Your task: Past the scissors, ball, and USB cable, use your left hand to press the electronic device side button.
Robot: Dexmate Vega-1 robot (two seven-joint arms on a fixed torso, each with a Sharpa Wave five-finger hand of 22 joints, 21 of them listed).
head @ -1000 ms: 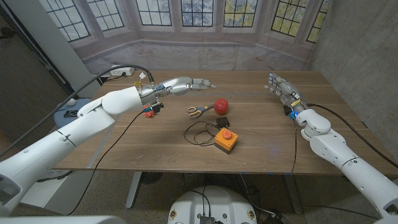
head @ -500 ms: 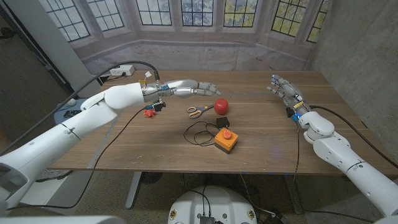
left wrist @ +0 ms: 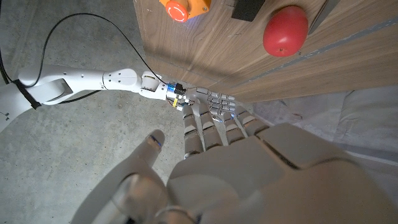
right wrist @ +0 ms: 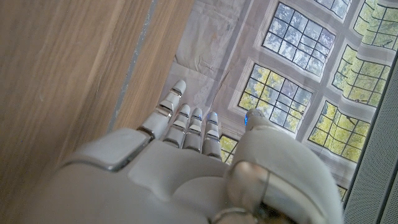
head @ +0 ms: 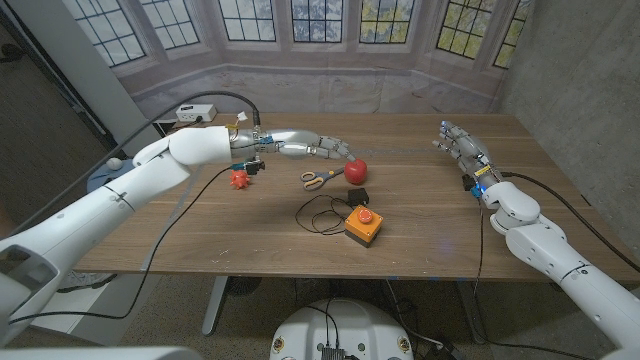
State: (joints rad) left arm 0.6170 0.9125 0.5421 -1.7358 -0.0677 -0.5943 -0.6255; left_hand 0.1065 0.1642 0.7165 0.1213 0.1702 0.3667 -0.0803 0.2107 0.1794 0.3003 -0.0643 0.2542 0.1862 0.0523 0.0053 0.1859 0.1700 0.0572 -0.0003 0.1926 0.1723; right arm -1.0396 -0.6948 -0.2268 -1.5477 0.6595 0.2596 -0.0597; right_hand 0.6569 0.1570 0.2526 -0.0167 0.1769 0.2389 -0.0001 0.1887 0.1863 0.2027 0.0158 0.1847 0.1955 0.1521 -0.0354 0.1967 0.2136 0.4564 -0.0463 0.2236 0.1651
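Left hand (head: 318, 147) reaches outstretched, fingers apart, well above the red ball (head: 355, 170).

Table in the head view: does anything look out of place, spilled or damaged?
Nothing stands out. The scissors, red ball, black cable and orange button box lie intact on the table; nothing is spilled.

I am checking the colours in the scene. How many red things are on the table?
3: the red ball beside the scissors, the red button on the orange device, and a small red object under the left arm.
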